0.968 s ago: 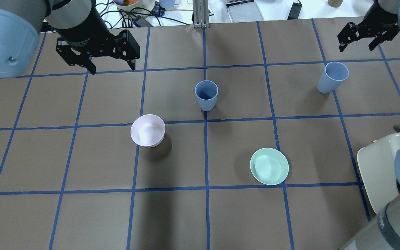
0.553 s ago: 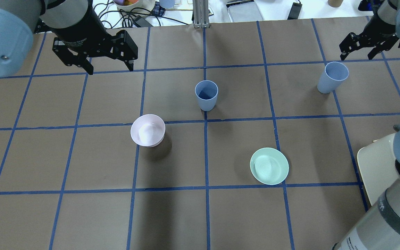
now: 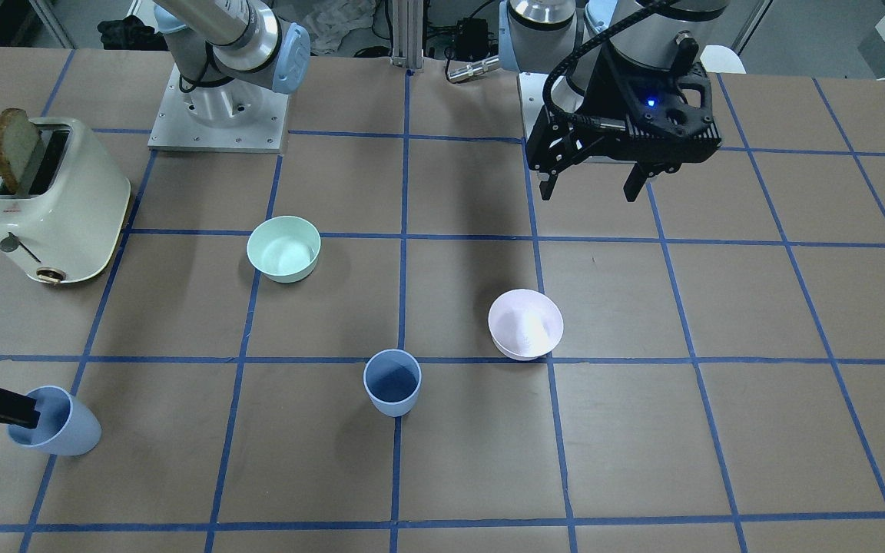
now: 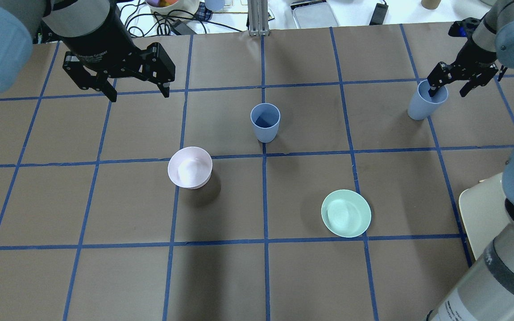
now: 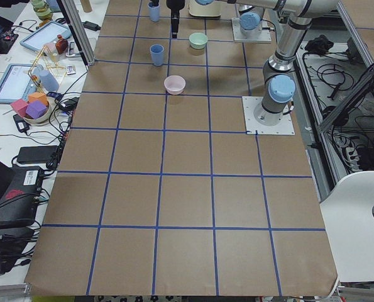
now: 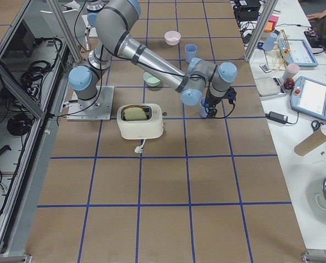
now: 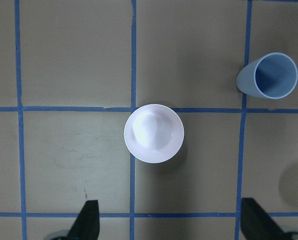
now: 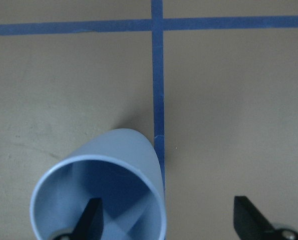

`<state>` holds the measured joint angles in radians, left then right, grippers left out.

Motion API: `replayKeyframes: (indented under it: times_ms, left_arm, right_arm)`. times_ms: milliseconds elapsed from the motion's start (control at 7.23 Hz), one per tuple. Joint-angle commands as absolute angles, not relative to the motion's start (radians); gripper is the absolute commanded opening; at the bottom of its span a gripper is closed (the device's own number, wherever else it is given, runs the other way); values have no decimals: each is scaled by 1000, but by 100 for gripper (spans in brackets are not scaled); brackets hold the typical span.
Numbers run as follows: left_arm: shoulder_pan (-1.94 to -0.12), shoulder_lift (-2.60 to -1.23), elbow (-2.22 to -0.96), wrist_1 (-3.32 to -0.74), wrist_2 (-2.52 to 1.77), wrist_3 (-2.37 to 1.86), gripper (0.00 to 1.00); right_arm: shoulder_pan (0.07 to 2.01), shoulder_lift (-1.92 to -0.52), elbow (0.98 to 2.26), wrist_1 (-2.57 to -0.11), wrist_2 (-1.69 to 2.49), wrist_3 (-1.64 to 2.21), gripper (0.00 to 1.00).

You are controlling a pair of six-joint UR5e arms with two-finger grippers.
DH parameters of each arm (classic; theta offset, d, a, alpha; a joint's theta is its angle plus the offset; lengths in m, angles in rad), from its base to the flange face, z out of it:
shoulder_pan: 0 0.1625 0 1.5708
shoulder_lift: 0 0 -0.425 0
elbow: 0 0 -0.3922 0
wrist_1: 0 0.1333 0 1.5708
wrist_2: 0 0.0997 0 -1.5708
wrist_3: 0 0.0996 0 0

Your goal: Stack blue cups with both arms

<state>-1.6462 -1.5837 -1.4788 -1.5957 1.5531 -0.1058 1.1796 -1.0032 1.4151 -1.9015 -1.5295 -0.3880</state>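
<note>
Right jaws are spread wide astride the rim of the outer cup [image 4: 417, 110], one finger [image 8: 91, 220] inside; left jaws are held wide above the tabletop [image 4: 221, 276], well apart from the middle cup [image 4: 265, 127]

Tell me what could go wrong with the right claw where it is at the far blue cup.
The right claw is open, one finger inside the blue cup and one outside. Closing on that single wall could tip the cup or let it slip on lifting. Descending off-centre, the inner finger might also push it over.
</note>
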Motion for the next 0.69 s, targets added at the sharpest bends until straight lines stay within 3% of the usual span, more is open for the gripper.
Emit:
replayKeyframes:
  times_ms: [0, 138, 277, 553]
  left_arm:
    - [-1646, -1583, -1476, -1603, 1554, -106, 100]
    - [-1646, -1583, -1474, -1603, 1554, -106, 100]
    - [-1646, -1583, -1474, -1603, 1554, -106, 100]
    - [-1646, -1582, -1474, -1603, 1555, -106, 100]
  right_arm:
    - [1180, -1003, 1425, -1911, -1523, -387, 24]
    - [1180, -1006, 1422, -1913, -1494, -387, 9]
    - [1183, -1009, 1422, -1914, -1479, -387, 3]
    - [1190, -1046, 1417, -1911, -1480, -384, 0]
